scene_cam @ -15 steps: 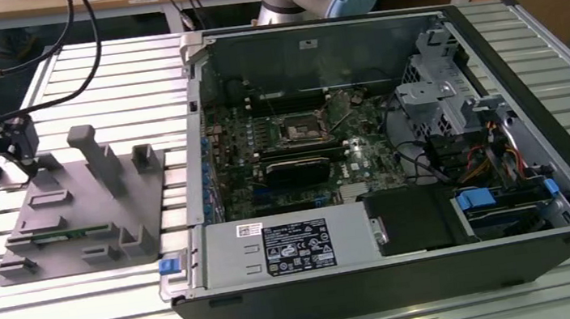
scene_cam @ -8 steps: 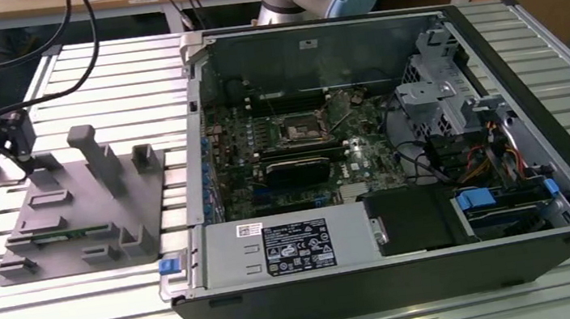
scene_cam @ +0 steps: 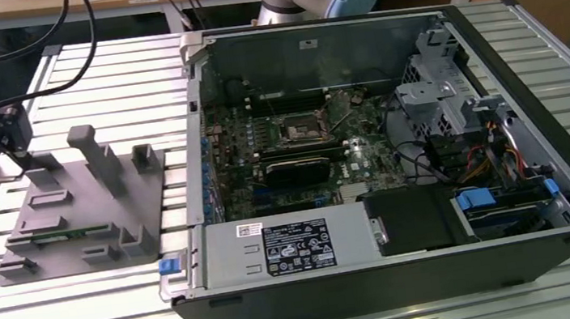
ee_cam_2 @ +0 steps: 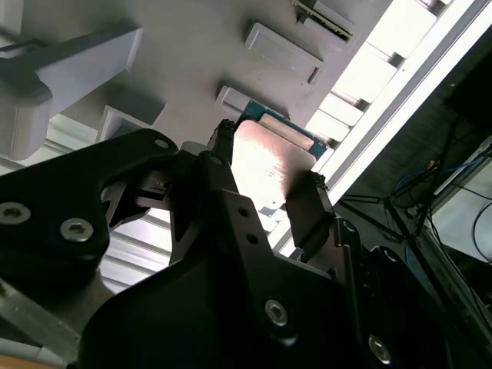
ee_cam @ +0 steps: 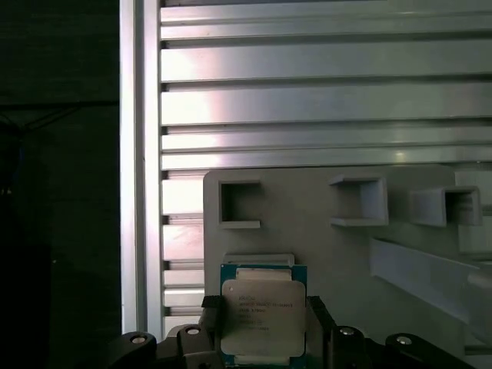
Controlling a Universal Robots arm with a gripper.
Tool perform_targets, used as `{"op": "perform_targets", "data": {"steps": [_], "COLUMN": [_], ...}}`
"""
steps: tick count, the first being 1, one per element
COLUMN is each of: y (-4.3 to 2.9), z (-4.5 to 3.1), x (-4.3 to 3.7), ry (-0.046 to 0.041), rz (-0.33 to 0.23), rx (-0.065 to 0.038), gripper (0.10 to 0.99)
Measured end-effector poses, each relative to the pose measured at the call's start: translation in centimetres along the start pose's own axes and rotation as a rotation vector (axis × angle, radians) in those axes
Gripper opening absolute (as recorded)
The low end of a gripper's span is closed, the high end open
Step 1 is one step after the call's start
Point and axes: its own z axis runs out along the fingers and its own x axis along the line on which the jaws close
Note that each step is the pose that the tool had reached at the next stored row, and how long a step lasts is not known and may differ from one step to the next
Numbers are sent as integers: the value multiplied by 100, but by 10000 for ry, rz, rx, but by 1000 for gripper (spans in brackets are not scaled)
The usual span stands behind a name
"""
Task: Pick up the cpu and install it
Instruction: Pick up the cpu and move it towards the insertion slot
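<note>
Hand (ee_cam: 265, 309) closed on two opposite edges of the cpu (ee_cam: 264, 317), grey fixture (ee_cam: 323, 231) just behind; chip judged light, stiff and fragile underneath, so edge hold suits.

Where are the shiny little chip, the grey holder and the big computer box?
cpu (ee_cam: 264, 314): first wrist view, middle of its silvery top.
grey fixture (scene_cam: 82, 210): exterior view, bare flat part of its base.
computer case (scene_cam: 388, 289): exterior view, its dark near side wall.
</note>
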Motion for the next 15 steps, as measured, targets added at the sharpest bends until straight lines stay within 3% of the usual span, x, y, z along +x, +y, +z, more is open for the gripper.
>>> {"op": "perform_targets", "data": {"steps": [15], "y": [29], "z": [-101], "x": [2], "ry": [1], "rz": [0], "rx": [0], "gripper": [525]}}
